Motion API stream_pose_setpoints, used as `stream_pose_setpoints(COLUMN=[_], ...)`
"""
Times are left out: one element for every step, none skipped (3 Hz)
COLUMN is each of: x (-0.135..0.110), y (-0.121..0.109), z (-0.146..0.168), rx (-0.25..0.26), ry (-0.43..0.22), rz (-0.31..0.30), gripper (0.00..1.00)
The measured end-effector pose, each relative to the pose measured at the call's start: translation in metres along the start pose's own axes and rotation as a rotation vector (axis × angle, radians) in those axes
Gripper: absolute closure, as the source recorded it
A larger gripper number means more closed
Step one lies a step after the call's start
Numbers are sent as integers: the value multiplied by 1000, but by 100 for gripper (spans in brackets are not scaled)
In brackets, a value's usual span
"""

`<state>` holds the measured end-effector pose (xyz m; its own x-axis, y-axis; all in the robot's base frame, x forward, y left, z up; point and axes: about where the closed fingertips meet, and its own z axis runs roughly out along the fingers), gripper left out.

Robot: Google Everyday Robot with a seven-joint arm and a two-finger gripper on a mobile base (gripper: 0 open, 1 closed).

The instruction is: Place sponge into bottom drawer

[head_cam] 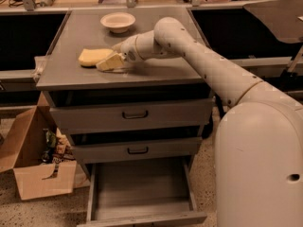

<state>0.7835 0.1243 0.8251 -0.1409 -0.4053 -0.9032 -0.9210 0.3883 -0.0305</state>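
Observation:
The yellow sponge (93, 56) lies flat on the grey cabinet top, toward its front left. My gripper (110, 62) reaches in from the right and sits low on the top, right against the sponge's right end. The sponge does not look lifted. The bottom drawer (142, 189) is pulled out toward me at the foot of the cabinet, and its grey floor is bare.
A white bowl (118, 21) stands at the back of the cabinet top. The two upper drawers (135, 114) with black handles are closed. An open cardboard box (35, 167) with clutter sits on the floor left of the cabinet. My white body (260, 169) fills the right foreground.

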Motion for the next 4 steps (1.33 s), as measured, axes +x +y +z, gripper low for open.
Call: stream_pose_setpoints(x=[-3, -35, -47, -47], y=[0, 32, 71, 71], z=[-2, -45, -83, -83], rx=[0, 10, 10, 10], ry=[0, -64, -102, -102], rz=[0, -84, -130, -130], gripper=[79, 100, 100, 100])
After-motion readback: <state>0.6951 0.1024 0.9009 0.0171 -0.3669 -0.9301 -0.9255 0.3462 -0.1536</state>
